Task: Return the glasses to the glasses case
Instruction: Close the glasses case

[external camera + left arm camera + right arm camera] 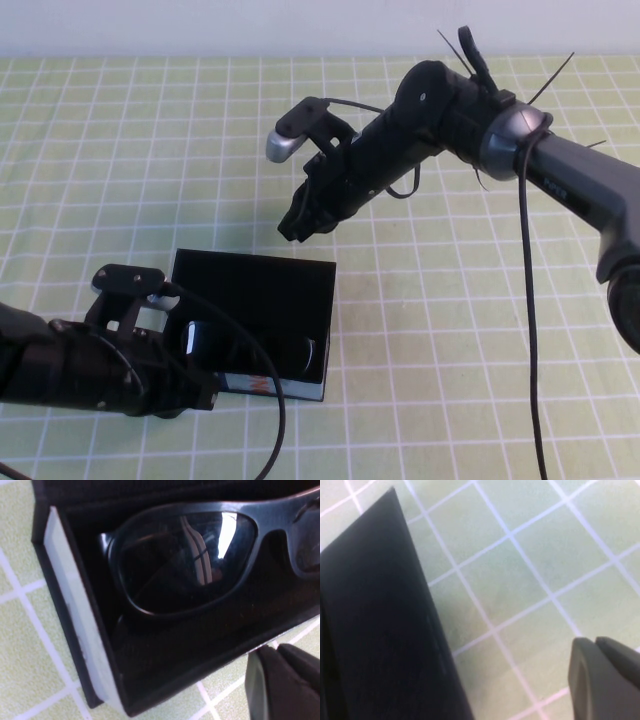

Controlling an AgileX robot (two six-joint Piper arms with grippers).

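I see the glasses (pixel 200 555) lying inside the open glasses case (pixel 250 325), which sits on the green checked tablecloth (pixel 450 350) near the front of the table, left of centre, its flat lid (pixel 255 285) laid back on the far side. My left gripper (pixel 205 390) rests low at the case's near left corner, beside the patterned side; from the left wrist view its fingertips (pixel 282 682) appear pressed together, empty. My right gripper (pixel 300 225) hangs above the tablecloth just beyond the lid's far edge, jaws closed on nothing, with the lid showing dark in its wrist view.
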